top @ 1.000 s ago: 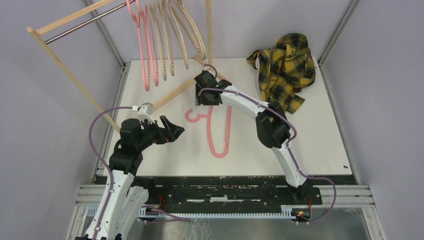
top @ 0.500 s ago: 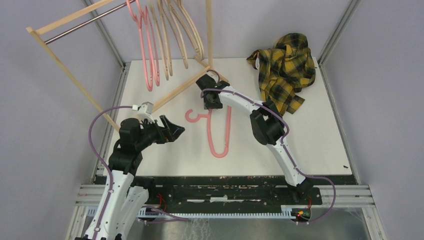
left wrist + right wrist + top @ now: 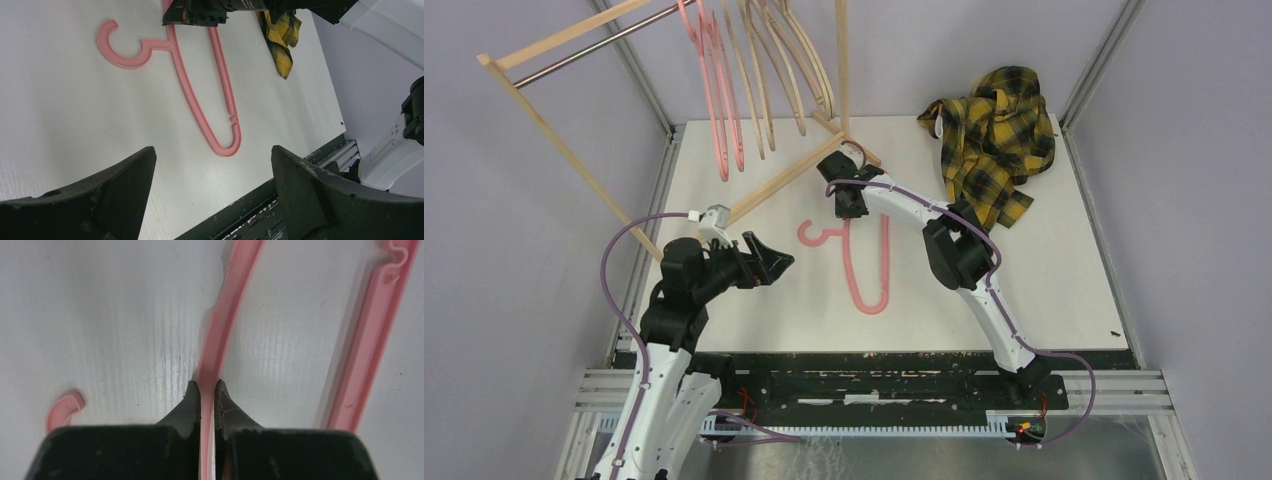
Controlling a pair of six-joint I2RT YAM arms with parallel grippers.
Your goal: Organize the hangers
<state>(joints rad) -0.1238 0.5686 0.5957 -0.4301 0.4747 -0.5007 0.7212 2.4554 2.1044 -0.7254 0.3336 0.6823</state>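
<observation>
A pink hanger lies flat on the white table, hook to the left. My right gripper reaches down at its top end. In the right wrist view the black fingertips pinch one thin pink arm of this hanger, so the gripper is shut on it. My left gripper hovers wide open left of the hanger, holding nothing. The left wrist view has the hanger ahead of the open left gripper. Two pink hangers and several beige hangers hang on the rail.
The wooden rack with its metal rail leans over the table's back left, one leg crossing the table near my right gripper. A crumpled yellow plaid shirt lies at the back right. The black front rail borders the near edge.
My right gripper's fingers have closed onto the pink hanger's arm, and the hanger's lower end has shifted slightly right. The left arm has stayed in place.
</observation>
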